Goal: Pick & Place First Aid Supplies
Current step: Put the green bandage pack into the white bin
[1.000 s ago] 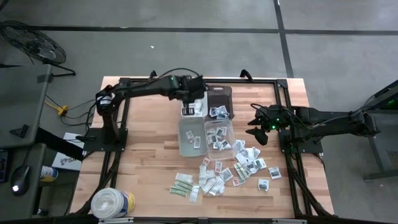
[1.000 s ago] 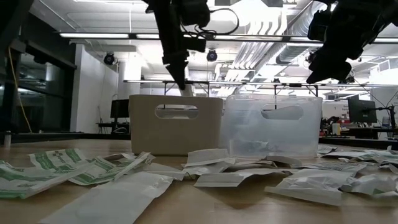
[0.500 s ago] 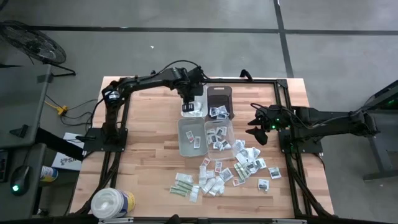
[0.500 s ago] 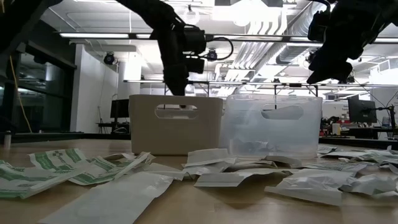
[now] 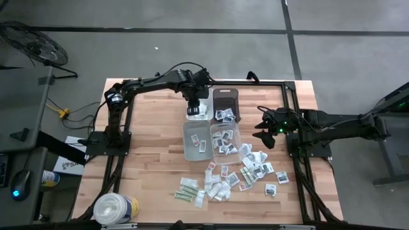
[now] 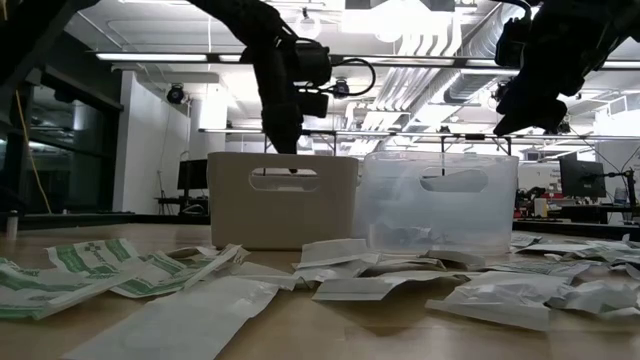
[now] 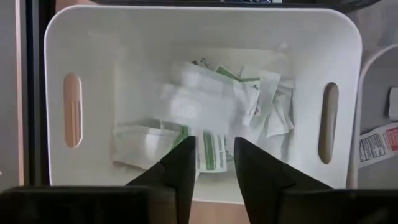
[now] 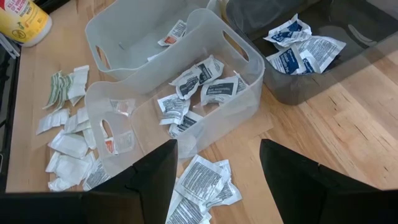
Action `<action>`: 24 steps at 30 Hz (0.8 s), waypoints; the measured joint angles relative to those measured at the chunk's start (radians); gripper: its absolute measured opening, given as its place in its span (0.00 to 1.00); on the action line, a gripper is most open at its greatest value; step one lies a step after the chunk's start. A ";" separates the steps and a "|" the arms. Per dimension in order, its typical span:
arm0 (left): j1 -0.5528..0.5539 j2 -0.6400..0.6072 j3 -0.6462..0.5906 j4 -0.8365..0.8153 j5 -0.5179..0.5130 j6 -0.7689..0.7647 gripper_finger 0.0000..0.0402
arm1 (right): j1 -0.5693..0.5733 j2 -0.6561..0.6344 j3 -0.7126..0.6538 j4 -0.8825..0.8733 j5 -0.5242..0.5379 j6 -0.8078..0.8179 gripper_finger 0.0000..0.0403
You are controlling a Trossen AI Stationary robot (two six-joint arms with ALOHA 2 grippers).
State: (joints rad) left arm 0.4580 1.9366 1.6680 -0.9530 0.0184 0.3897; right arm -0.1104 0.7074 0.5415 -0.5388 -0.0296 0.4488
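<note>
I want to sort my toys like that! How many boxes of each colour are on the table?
White box: 1
Dark box: 1
Clear box: 1
Grey box: 1
Total: 4 boxes

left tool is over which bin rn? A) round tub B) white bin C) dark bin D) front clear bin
B: the left wrist view looks straight down past the left tool into the white bin, with packets lying inside; the high view puts that tool above the same bin.
</note>
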 joint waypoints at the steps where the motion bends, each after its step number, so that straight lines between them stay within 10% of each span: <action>1: 0.000 0.000 0.001 -0.001 0.000 -0.001 0.28 | 0.000 0.000 0.000 0.000 0.000 0.000 0.55; 24: -0.318 -0.108 0.103 -0.444 -0.103 -0.146 0.27 | 0.000 0.000 0.000 -0.003 -0.001 -0.004 0.55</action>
State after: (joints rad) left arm 0.1398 1.8281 1.7706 -1.3967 -0.0846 0.2441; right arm -0.1104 0.7074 0.5415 -0.5419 -0.0307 0.4448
